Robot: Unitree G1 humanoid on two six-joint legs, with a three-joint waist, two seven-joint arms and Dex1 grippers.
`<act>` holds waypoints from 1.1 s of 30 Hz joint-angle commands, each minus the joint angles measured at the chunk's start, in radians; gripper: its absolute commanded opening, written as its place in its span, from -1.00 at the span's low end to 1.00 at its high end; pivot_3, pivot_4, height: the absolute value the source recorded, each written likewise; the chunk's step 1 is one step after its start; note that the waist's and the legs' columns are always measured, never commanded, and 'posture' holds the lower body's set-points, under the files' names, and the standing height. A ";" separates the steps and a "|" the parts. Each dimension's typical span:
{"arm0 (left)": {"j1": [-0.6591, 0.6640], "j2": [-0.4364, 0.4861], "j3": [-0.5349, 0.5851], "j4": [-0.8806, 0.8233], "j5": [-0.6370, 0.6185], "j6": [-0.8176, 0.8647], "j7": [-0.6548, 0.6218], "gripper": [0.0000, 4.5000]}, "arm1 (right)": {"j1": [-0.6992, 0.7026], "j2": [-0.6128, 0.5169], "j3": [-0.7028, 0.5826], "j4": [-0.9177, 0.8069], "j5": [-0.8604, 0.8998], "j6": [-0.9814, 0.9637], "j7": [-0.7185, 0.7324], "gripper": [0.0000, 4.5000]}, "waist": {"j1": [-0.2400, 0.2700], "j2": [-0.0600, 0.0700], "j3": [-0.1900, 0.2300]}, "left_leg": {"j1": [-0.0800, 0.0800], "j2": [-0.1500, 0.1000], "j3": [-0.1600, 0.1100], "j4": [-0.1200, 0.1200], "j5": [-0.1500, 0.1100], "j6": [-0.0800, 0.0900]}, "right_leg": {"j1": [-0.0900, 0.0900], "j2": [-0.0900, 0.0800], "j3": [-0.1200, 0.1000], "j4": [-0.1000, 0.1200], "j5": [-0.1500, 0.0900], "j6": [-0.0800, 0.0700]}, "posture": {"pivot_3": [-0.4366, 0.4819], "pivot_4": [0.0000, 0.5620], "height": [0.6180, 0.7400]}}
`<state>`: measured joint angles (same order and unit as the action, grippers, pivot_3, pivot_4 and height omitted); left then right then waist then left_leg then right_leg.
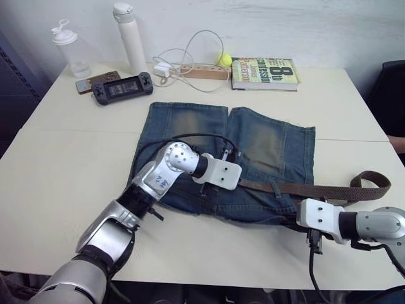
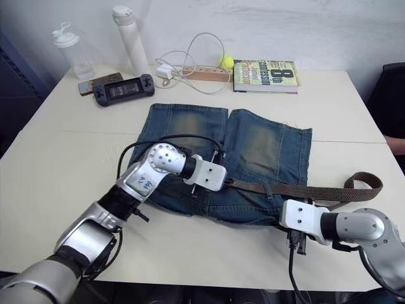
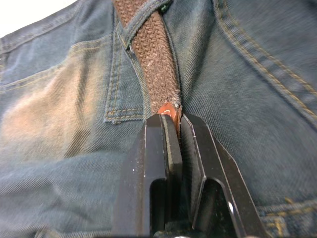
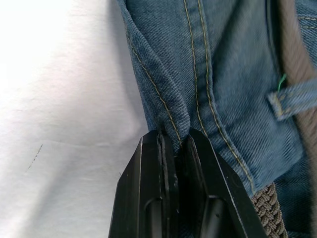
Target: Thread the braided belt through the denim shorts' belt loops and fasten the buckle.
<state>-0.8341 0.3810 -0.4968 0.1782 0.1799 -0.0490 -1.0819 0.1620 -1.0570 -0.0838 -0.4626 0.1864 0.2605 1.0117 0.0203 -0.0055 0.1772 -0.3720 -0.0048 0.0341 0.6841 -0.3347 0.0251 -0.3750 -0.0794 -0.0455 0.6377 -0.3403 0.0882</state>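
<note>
Toward the bench's near edge, the denim shorts [image 1: 253, 158] lie flat, the right hand [image 4: 174, 139] pinching their soft waistband while the left hand [image 3: 173, 121] clamps the limp braided belt [image 3: 156, 59] by its tip, the best hold.

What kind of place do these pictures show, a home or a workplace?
Probably an office or lab room, though I cannot be sure: a plain white table against a bare wall, holding a handheld game console, a book and a wooden power strip.
</note>
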 commanded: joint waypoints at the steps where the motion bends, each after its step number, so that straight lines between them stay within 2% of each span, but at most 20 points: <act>1: 0.029 0.063 0.057 -0.081 -0.009 0.063 -0.010 -0.98 | 0.003 -0.006 -0.012 0.024 -0.018 0.009 0.003 -1.00 | 0.000 0.000 0.000 | 0.000 0.000 0.000 0.000 0.000 0.000 | 0.000 0.000 0.000 0.000 0.000 0.000 | -0.05 -0.47 0.92; 9: -0.003 0.085 0.065 -0.045 0.016 0.057 0.066 -0.98 | -0.029 -0.007 0.010 0.039 -0.023 0.012 0.004 -1.00 | 0.000 0.000 0.000 | 0.000 0.000 0.000 0.000 0.000 0.000 | 0.000 0.000 0.000 0.000 0.000 0.000 | -0.05 -0.47 0.92; 15: -0.009 0.117 0.058 -0.039 0.018 0.044 0.057 -0.98 | -0.027 -0.008 0.013 0.041 -0.027 0.011 0.001 -1.00 | -0.001 0.000 0.000 | 0.000 0.000 0.000 0.000 0.000 0.000 | 0.000 0.000 0.000 0.000 0.000 0.000 | -0.05 -0.47 0.92; 18: 0.003 0.101 0.071 -0.043 -0.030 0.082 0.040 -0.98 | -0.032 -0.007 0.015 0.044 -0.027 0.010 -0.002 -1.00 | 0.000 0.000 0.000 | 0.000 0.000 0.000 0.000 0.000 0.000 | 0.000 0.000 0.000 0.000 0.000 0.000 | -0.05 -0.47 0.92; 20: 0.007 0.089 0.075 -0.059 -0.066 0.119 0.026 -0.61 | -0.036 -0.006 0.017 0.045 -0.027 0.010 -0.003 -1.00 | 0.000 0.000 0.000 | 0.000 0.000 0.000 0.000 0.000 0.000 | 0.000 0.000 0.000 0.000 0.000 0.000 | -0.05 -0.47 0.92; 21: 0.009 0.085 0.077 -0.068 -0.081 0.137 0.018 -0.50 | -0.036 -0.006 0.017 0.045 -0.027 0.010 -0.003 -1.00 | 0.000 0.000 0.000 | 0.000 0.000 0.000 0.000 0.000 0.000 | 0.000 0.000 0.000 0.000 0.000 0.000 | -0.05 -0.47 0.92; 22: 0.011 0.074 0.098 -0.093 -0.128 0.200 0.003 -0.24 | -0.036 -0.005 0.014 0.046 -0.026 0.010 -0.003 -1.00 | 0.001 0.000 0.000 | 0.000 0.000 0.000 0.000 0.000 0.000 | 0.000 0.000 0.000 0.000 0.000 0.000 | -0.05 -0.47 0.92; 23: 0.010 0.061 0.136 -0.129 -0.198 0.308 -0.012 -0.14 | -0.033 -0.006 0.006 0.052 -0.025 0.005 -0.002 -1.00 | 0.002 0.000 0.000 | 0.000 0.000 0.000 0.000 0.000 0.000 | 0.000 0.000 0.000 0.000 0.000 0.000 | -0.05 -0.47 0.92; 25: 0.003 0.050 0.201 -0.179 -0.297 0.463 -0.030 0.21 | -0.026 -0.010 -0.011 0.069 -0.024 -0.007 0.001 -1.00 | 0.003 0.000 0.000 | 0.000 0.000 0.000 0.000 0.000 0.000 | 0.000 0.000 0.000 0.000 0.000 0.000 | -0.05 -0.47 0.92; 29: -0.002 0.102 0.305 -0.249 -0.428 0.654 -0.061 0.96 | -0.007 -0.037 -0.076 0.151 -0.037 -0.092 0.026 -1.00 | 0.002 0.000 0.000 | -0.001 0.000 -0.001 0.000 0.000 0.000 | 0.000 0.000 0.000 0.000 0.000 0.000 | -0.05 -0.47 0.92; 33: 0.025 0.153 0.356 -0.319 -0.531 0.776 -0.080 0.99 | -0.009 -0.076 -0.114 0.283 -0.061 -0.236 0.064 -1.00 | 0.002 0.000 0.000 | -0.001 0.000 -0.001 0.000 0.000 0.000 | 0.000 0.000 -0.001 0.000 0.000 0.000 | -0.05 -0.47 0.92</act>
<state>-0.8186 0.5244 -0.1710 -0.0748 -0.2873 0.6778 -1.1500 0.1595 -1.1075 -0.1516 -0.2400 0.1511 0.0956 1.0545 0.0219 -0.0057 0.1773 -0.3727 -0.0049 0.0335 0.6844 -0.3348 0.0252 -0.3748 -0.0797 -0.0459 0.6376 -0.3403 0.0882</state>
